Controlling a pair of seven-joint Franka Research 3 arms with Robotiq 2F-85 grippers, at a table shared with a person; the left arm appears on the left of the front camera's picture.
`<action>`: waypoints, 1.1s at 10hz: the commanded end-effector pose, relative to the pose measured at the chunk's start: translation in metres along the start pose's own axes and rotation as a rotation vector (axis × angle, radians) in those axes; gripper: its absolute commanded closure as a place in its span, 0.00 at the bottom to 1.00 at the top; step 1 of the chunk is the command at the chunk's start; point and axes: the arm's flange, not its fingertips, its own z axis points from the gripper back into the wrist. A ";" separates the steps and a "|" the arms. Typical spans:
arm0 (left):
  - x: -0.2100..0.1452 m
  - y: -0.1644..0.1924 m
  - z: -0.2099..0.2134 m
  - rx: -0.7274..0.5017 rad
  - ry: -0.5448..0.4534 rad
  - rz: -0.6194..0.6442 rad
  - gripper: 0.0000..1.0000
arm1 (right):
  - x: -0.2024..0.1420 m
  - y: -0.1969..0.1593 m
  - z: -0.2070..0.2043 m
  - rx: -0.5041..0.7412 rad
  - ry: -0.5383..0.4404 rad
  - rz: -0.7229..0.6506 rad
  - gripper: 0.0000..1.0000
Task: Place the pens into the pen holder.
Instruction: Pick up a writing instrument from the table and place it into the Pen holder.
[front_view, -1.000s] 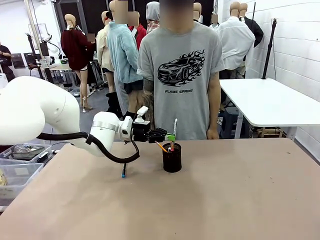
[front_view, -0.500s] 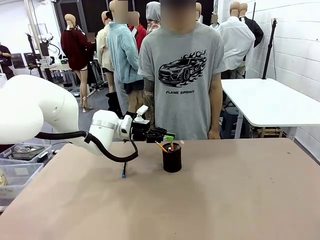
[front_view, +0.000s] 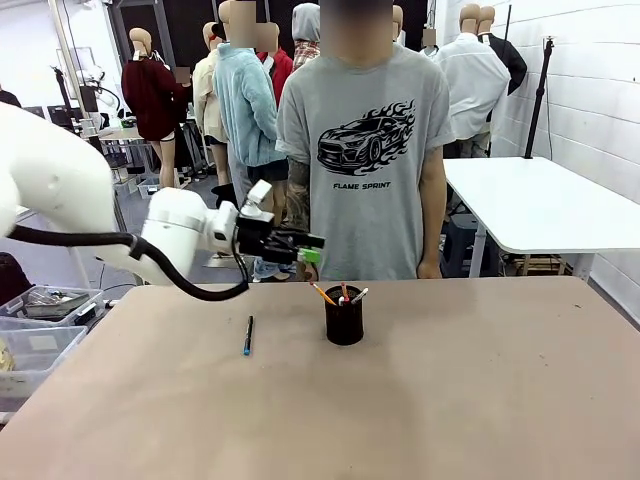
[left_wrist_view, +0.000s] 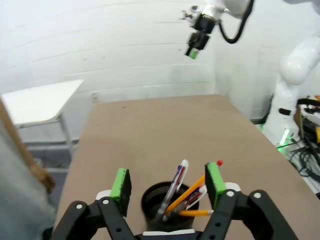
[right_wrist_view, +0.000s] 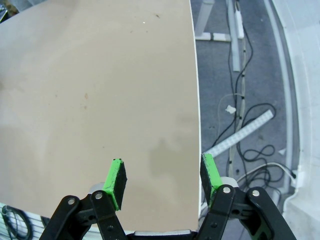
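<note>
left gripper (front_view: 312, 249): jaws apart, nothing between them. Green pads (left_wrist_view: 121, 184) stand wide to either side of the cup's mouth in the left wrist view. It hangs above the table, up and robot-left of the cup, fingers pointing roughly robot-right.
pen holder (front_view: 344, 322): upright on the table (front_view: 480, 390), toward the far edge, in front of the person (front_view: 365, 150). It is lower than the left gripper and apart from it.
in the holder: orange pen (front_view: 322, 293) leans robot-left and white-silver pen (front_view: 358, 296) leans robot-right. Both stick out over the rim, and only the black pen looks left to do.
black pen (front_view: 247, 336): flat on the table, robot-left of the holder, near it but not touching. Its blue tip is at the end nearer the robot.
key relation: the black pen lies below the left gripper and to its robot-left. Its long axis runs near-to-far, almost along the robot-to-person line, so the jaws would likely need to close across it, left-right.
nearer arm: left, clearly, since the pen is on its side of the cup.
right gripper (right_wrist_view: 163, 179): jaws apart and empty. It is held high, looking down on the table's edge and floor cables, well apart from pen and holder.
next move, judged: the left gripper turns its fingers down and drops over the black pen's middle.
risk: the thin pen may roll or pivot when pinched.
</note>
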 end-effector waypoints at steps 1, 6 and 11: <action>0.044 -0.045 0.033 0.199 0.186 0.057 0.11 | 0.000 0.000 0.000 0.000 0.001 -0.001 0.25; 0.106 -0.103 0.103 0.626 0.556 0.292 0.11 | 0.000 0.000 0.000 0.000 0.001 -0.001 0.25; 0.098 -0.106 0.082 0.829 0.719 0.590 0.11 | 0.000 0.000 0.000 0.000 0.001 -0.001 0.25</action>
